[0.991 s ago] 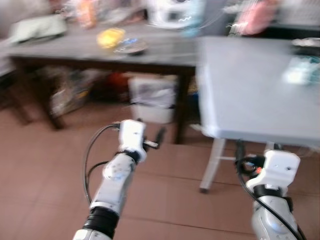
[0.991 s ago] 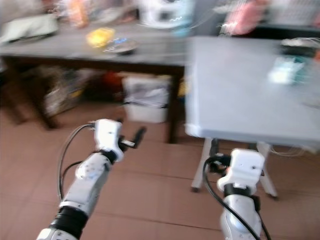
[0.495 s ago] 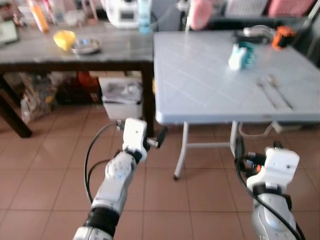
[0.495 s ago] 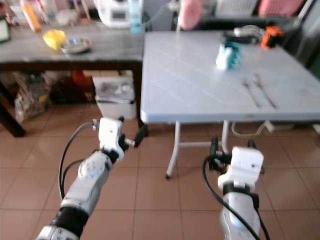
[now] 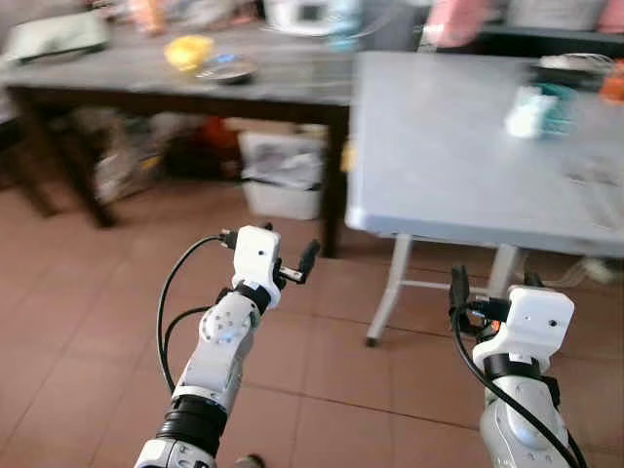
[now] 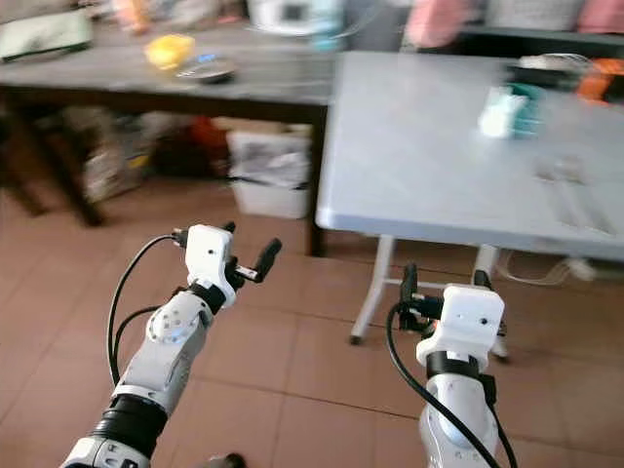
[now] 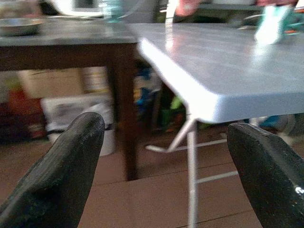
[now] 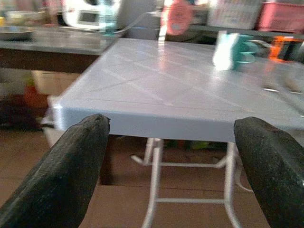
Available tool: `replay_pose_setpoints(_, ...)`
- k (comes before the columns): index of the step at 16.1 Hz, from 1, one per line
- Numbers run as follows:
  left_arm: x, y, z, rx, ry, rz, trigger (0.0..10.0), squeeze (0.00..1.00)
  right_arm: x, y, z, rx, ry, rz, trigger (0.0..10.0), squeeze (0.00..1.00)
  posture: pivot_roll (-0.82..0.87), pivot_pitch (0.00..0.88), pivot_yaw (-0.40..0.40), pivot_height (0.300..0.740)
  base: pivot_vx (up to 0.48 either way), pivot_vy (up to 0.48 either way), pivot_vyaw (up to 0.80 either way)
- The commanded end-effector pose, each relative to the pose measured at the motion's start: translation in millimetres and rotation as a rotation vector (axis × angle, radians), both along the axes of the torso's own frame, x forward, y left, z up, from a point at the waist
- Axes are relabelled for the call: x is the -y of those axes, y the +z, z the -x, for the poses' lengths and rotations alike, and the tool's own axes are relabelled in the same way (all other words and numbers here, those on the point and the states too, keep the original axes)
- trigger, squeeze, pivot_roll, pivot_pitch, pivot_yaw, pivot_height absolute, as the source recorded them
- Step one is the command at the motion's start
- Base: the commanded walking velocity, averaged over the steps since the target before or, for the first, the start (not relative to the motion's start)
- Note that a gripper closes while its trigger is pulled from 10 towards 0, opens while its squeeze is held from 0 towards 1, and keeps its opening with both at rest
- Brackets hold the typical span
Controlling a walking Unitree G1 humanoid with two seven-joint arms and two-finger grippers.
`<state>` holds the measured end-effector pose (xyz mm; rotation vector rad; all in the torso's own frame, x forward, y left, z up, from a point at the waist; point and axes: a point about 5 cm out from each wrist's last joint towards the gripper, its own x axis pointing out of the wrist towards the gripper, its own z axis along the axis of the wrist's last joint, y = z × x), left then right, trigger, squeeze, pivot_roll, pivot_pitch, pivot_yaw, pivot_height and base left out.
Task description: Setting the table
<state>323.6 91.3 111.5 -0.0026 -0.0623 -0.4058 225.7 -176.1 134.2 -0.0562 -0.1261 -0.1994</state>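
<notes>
A light grey folding table point(image 5: 458, 146) stands ahead to my right. On its far side sits a teal and white mug point(image 5: 534, 109), with blurred cutlery point(image 5: 597, 182) near the right edge. My left gripper point(image 5: 297, 265) is held over the tiled floor, short of the table's left corner. In the left wrist view its fingers point(image 7: 61, 171) stand wide apart with nothing between them. My right gripper point(image 5: 492, 285) hovers short of the table's front edge, open and empty, and its fingers point(image 8: 66, 175) frame the tabletop.
A dark wooden table point(image 5: 146, 88) at the back left carries a metal bowl point(image 5: 226, 71) and a yellow object point(image 5: 188, 49). Under it sit a white bin point(image 5: 283, 171) and bags point(image 5: 117, 166). White table legs point(image 5: 387, 292) stand ahead on the brown tiled floor point(image 5: 97, 322).
The whole view has swung back to the left and blurred, so the camera moved. Both arms keep the same raised pose with their fingers apart.
</notes>
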Motion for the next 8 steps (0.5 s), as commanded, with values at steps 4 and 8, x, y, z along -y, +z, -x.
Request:
replay_pose_setpoints(4,2.3,3.1,-1.8,0.009,-0.022,-0.009,10.0,0.0,0.6,-0.6,0.9,0.002,-0.007,0.001,10.0,0.0,0.03,0.11,0.02,0.74,0.0,0.0,0.33)
replay_pose_setpoints(8,2.5,2.7,-1.9,0.008,-0.024,-0.008,10.0,0.0,-0.1,-0.3,0.2,0.001,-0.005,0.003,10.0,0.0,0.03,0.108,0.02,0.74,0.0,-0.162,0.0)
